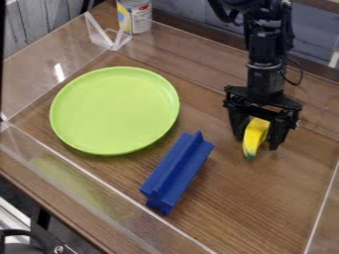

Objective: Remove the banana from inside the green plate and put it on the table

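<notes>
The banana (251, 141) is small and yellow with a greenish tip. It lies on the table (272, 203) at the right, well clear of the green plate (114, 109). The plate sits at the left with nothing on it. My gripper (257, 139) points down over the banana. Its black fingers stand apart on either side of the fruit, wider than the fruit itself, so it is open. The upper end of the banana is hidden behind the gripper body.
A blue grooved block (177, 171) lies in front of the plate, to the banana's left. A white bottle (131, 15) and a clear bent acrylic piece (106, 35) stand at the back left. Clear acrylic walls border the tabletop.
</notes>
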{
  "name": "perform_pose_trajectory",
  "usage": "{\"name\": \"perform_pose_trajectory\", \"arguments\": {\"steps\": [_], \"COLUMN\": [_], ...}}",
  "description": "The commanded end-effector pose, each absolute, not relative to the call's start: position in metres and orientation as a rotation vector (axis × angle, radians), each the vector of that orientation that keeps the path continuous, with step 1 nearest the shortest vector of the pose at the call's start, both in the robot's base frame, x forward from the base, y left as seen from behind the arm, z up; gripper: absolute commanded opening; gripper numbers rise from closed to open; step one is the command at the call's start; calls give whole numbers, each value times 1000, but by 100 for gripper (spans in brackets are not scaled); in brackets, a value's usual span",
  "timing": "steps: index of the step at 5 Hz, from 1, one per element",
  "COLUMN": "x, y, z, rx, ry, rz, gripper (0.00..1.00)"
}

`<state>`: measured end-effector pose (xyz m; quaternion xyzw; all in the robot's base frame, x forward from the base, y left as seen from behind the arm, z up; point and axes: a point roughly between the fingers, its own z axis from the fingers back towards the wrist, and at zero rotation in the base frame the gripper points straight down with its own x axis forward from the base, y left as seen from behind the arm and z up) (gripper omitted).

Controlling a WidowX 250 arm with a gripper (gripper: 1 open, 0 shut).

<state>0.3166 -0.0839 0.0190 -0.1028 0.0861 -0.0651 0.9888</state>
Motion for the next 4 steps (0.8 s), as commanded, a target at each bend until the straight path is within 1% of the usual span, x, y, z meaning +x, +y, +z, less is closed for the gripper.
{"name": "perform_pose_trajectory", "arguments": {"steps": [1,3,4], "x": [313,310,307], "y": [-82,-72,-57], "z": [32,65,101], "rx": [-201,-192,-194], "ry": [156,93,28], "rz": [-137,-132,-123], "gripper": [100,100,100]}}
